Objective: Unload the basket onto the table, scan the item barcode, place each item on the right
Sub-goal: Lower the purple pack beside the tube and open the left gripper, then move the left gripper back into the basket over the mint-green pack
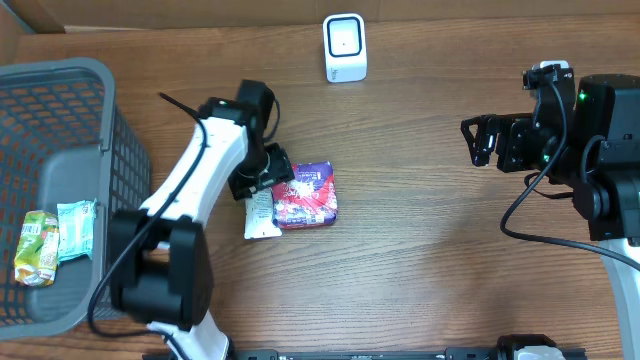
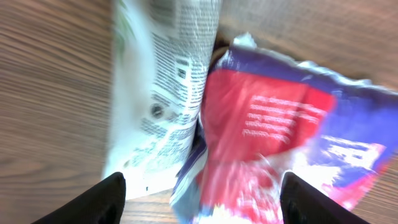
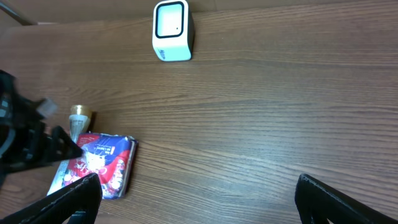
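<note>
Obs., bearings as seen from overhead. Two candidate items lie touching on the brown wood-grain desk (image 1: 420, 250): a red-and-purple foil pouch (image 1: 308, 195), and a slim white printed tube (image 1: 260, 215) along its 9 o'clock edge. Cannot tell which one is meant for scanning.

The left claw (image 1: 265, 175) hangs low over the pair's upper end, jaws spread wide, gripping nothing. Its wrist view shows one dark fingertip (image 2: 112, 196) outside the tube and the other over the pouch, so the jaws straddle the tube and part of the pouch. From this claw the tube lies toward 6 o'clock and the pouch toward 4. The tube's long axis runs about 12-to-6; the pouch is nearly square.

The right claw (image 1: 478, 142) is open and empty, well apart at 3 o'clock. The left arm is clearly nearer.

The small white box scanner (image 1: 345, 47) stands at about 1 o'clock from the items, well apart.

Judgement: a pick should close across the tube's short width, and the present straddle risks catching both. Print is blurred; no barcode located.
</note>
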`<state>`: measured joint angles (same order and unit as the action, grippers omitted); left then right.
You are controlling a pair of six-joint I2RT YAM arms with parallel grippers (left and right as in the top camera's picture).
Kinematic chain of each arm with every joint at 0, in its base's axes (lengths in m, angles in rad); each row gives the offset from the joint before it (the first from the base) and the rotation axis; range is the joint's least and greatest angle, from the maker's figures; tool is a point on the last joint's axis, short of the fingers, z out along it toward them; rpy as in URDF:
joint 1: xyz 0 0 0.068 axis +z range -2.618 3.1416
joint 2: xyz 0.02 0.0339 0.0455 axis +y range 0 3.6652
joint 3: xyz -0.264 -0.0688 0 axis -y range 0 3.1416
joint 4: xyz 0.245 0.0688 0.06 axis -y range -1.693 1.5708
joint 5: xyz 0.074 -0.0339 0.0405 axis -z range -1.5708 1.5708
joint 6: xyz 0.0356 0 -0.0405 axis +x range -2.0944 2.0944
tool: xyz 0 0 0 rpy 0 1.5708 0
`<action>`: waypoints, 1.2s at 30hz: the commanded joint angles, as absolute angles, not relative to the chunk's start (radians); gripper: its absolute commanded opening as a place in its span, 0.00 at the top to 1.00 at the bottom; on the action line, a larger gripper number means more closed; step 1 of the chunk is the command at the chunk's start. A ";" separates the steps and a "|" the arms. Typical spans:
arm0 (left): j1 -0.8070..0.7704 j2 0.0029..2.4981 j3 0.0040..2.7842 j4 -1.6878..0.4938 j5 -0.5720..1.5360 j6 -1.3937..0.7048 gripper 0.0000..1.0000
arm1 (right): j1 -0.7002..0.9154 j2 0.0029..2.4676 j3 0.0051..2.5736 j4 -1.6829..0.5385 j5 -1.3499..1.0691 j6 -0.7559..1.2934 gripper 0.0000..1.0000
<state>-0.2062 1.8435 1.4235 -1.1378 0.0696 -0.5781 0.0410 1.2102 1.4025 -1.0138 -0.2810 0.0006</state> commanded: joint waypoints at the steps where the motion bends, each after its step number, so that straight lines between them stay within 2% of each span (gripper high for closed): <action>1: -0.210 1.705 1.498 -1.153 0.018 -0.545 0.27 | 0.044 1.203 1.433 -1.010 -0.278 0.003 0.00; 6: -0.196 1.567 1.535 -1.170 0.017 -0.545 0.22 | 0.044 1.203 1.433 -1.009 -0.278 0.003 0.00; 12: -0.062 1.412 1.577 -1.223 -0.023 -0.536 0.21 | 0.044 1.203 1.433 -1.010 -0.278 0.003 0.00; 25: 0.427 1.317 1.790 -1.253 -0.060 -0.372 0.06 | 0.044 1.203 1.433 -1.010 -0.278 0.003 0.00; 27: 0.562 1.331 1.790 -1.271 -0.059 -0.373 0.07 | 0.044 1.203 1.433 -1.010 -0.278 0.003 0.00; 30: 0.679 1.369 1.784 -1.304 -0.060 -0.369 0.08 | 0.044 1.203 1.433 -1.010 -0.278 0.003 0.00; 36: 0.829 1.481 1.714 -1.295 -0.026 -0.376 0.11 | 0.044 1.203 1.433 -1.010 -0.278 0.003 0.00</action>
